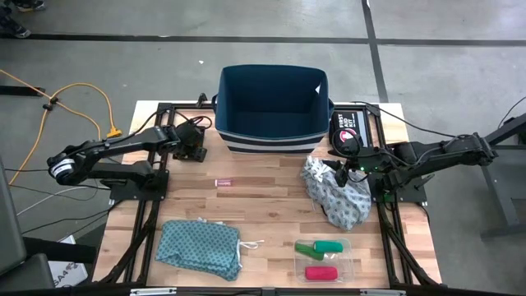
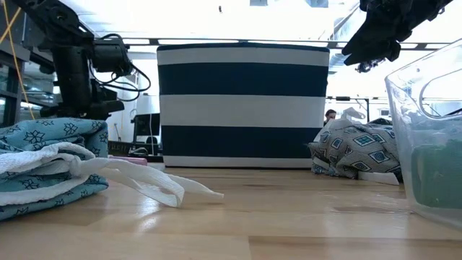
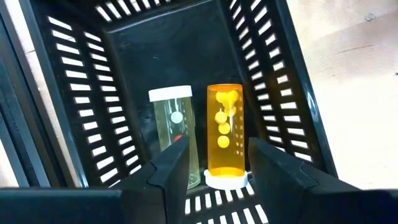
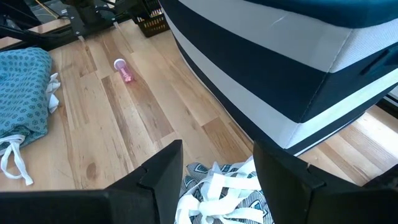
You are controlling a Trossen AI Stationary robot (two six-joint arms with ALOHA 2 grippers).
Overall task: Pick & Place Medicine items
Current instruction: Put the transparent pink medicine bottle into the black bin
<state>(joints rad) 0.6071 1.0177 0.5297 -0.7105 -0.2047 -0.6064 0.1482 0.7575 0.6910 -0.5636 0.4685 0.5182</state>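
**Orange vial laid in the crate; pink vial looks next**

The left jaws stand released, one on each side of the orange vial (image 3: 224, 134), with a sliver of gap showing on both sides. The vial lies on the floor of the black crate (image 3: 134, 62), white cap toward the jaws, alongside a pale vial (image 3: 176, 134). The crate (image 1: 194, 151) sits toward the worktop's (image 1: 271, 205) far left corner, just beside the striped bin (image 1: 273, 111) at the far edge.

The right jaws also stand released and hold nothing. They hover high over the grey cloth (image 1: 337, 197) by the right edge, its white ties showing between them in the right wrist view.

Judged from this, the step in hand is the placing of the orange vial, and the placing itself is all but done. The next move calls for the left jaws to rise straight out of the crate without nudging either vial.

A pink vial (image 1: 223, 182) lies loose on the boards left of centre, well within the left arm's reach, and looks the likely next pick. Green tubes (image 1: 322, 246) and a red tube (image 1: 320, 272) wait in a clear tray (image 1: 297, 261) near the near right corner.
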